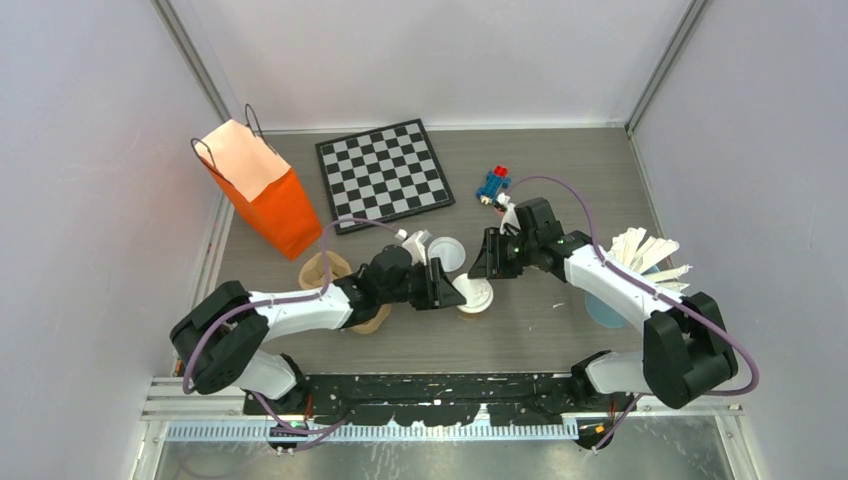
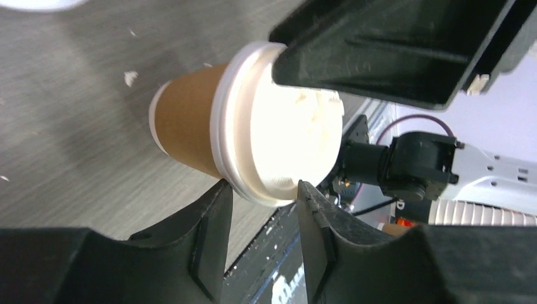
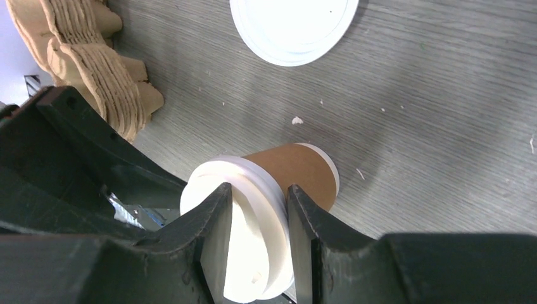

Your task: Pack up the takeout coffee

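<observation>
Quantities in view are as follows. Kraft cup (image 1: 476,296) with white lid fitted: one. Loose white lid (image 1: 448,253): one. Orange paper bag (image 1: 265,195): one. Chessboard (image 1: 383,175): one. Blue-and-red toy figure (image 1: 493,184): one. Pulp tray stack (image 1: 325,270): one stack; the layers are too thin to count singly. Pale blue tumbler (image 1: 603,312): one. Bundle of pale flat sticks (image 1: 640,255): one bundle; the number of sticks cannot be resolved. Robot arms: two, the left arm (image 1: 300,310) and the right arm (image 1: 620,285). Grippers: two, the left gripper (image 1: 458,292) and the right gripper (image 1: 485,270), with two fingers each.
</observation>
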Available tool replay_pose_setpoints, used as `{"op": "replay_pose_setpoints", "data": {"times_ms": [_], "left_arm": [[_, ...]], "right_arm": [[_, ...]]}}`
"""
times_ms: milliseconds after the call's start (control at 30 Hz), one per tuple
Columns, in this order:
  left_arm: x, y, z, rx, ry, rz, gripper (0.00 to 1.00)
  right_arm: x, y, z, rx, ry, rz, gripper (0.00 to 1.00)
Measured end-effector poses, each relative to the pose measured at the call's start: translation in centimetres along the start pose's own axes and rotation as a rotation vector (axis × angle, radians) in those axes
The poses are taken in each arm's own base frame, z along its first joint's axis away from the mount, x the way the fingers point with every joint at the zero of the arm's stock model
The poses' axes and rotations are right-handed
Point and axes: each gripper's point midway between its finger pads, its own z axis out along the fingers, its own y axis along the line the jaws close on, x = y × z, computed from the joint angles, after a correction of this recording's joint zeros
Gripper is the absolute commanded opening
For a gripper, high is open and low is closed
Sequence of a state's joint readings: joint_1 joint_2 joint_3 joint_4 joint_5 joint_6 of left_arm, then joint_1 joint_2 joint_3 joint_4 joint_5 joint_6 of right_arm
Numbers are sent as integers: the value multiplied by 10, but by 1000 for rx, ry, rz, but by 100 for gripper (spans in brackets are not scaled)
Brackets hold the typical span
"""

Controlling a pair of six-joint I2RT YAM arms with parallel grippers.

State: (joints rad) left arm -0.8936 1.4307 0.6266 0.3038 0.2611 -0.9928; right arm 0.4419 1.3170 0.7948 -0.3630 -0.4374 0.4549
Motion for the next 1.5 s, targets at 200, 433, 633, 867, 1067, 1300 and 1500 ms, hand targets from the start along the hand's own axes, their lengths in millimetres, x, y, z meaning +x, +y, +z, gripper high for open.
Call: {"op": "replay_pose_setpoints", "data": {"times_ms": [200, 433, 633, 867, 1067, 1300, 1500], "left_arm": [[26, -14, -5, 69, 52, 15, 55], [29, -21, -16, 63, 65, 81, 58], [15, -24, -32, 29, 10, 151, 59], [-20, -8, -39, -64, -54, 201, 59], [-57, -7, -40, -84, -100, 229, 59], [-66, -11, -20, -55, -34, 264, 58], [-50, 5, -5, -67, 51, 241, 58]], "right_arm": [[-4, 5, 3, -26, -2, -23, 50], [-9, 7, 0, -3, 8, -23, 61], [-20, 12, -6, 9, -8, -43, 62], [-30, 6, -19, 106, -38, 2, 69], [-37, 9, -60, 172, -174, 60, 81], [-18, 10, -83, 149, -251, 146, 79], [9, 0, -70, 137, -203, 242, 76]]}}
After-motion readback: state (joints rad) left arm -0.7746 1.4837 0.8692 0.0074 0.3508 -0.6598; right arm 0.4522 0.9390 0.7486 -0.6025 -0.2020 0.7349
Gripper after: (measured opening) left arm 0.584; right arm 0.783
